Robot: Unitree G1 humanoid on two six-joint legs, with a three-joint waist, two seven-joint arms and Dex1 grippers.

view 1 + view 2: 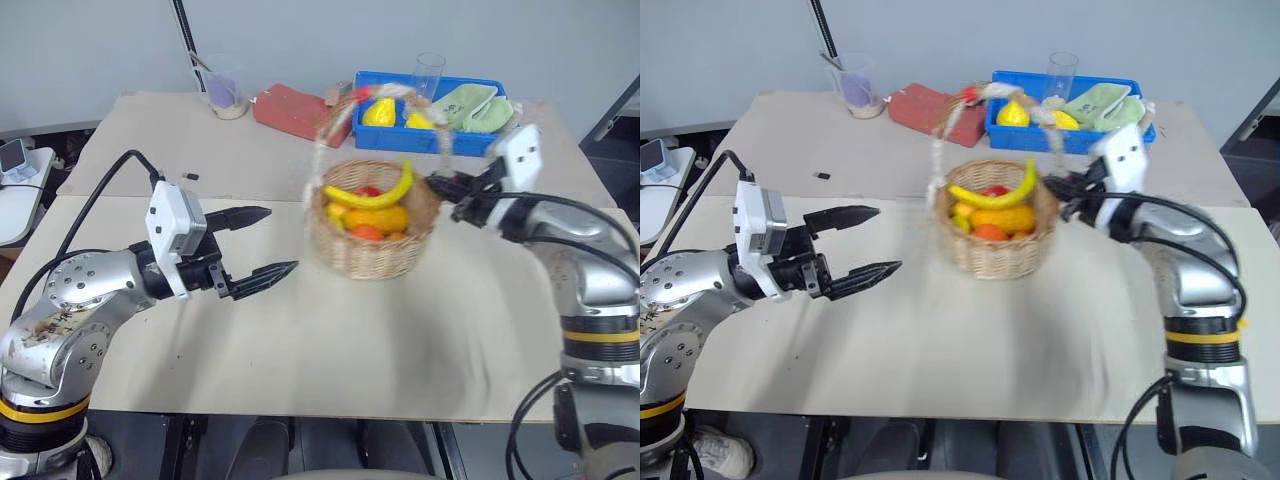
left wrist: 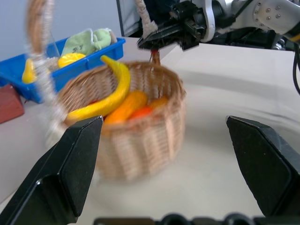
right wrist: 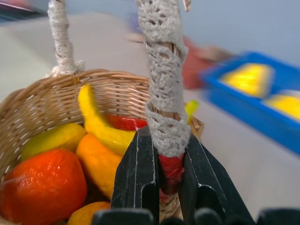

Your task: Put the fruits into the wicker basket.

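Note:
The wicker basket (image 1: 372, 252) stands mid-table, its cord-wrapped handle (image 1: 330, 125) arching over it. Inside, the yellow banana (image 1: 383, 194) lies across the top of the oblong orange-yellow mango (image 1: 378, 218), with small round orange and red fruits beside them. My right gripper (image 3: 166, 140) is shut on the handle's foot at its red band (image 3: 169, 169), on the basket's right rim (image 1: 432, 200). To the left of the basket and apart from it, my left gripper (image 1: 281, 240) is open and holds nothing, its fingers (image 2: 70, 173) pointing at the basket.
A blue bin (image 1: 372, 137) at the back holds yellow fruits and a green cloth, with a clear glass (image 1: 429, 70) behind it. A red flat object (image 1: 292, 110) and a plastic cup (image 1: 227, 95) sit at the back left. A small black item (image 1: 190, 177) lies on the table.

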